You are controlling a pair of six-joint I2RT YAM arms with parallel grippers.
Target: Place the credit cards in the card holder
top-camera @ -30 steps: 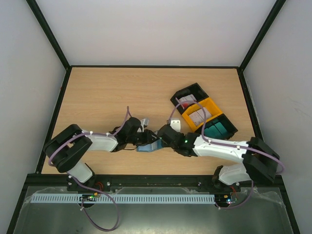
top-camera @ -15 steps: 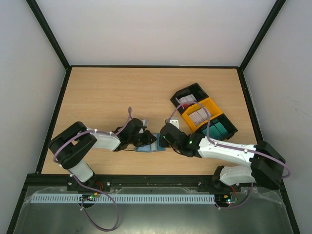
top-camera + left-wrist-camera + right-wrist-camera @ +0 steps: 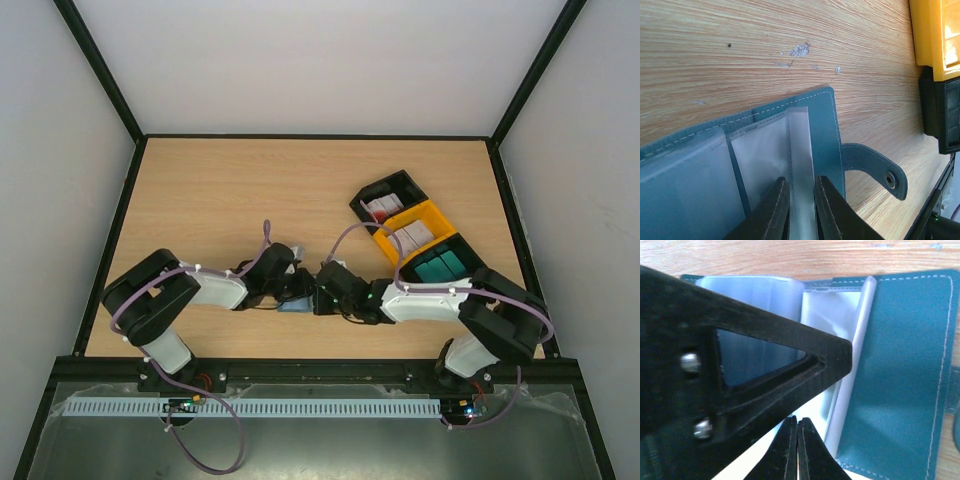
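On the wooden table (image 3: pixel 220 200) our card holder (image 3: pixel 297 305) lies open between both grippers, long axis left to right. Our left gripper (image 3: pixel 801 202) is clamped on its clear sleeve (image 3: pixel 800 145). Our right gripper (image 3: pixel 797 440) has its jaws pressed together above the pockets. The credit cards (image 3: pixel 383 209) wait in the tray bins (image 3: pixel 442 214) farther right, nearer our right arm.

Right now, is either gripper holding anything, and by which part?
Left gripper pinches the card holder by a clear inner sleeve. Right gripper is shut over the holder; whether it grips anything cannot be told.
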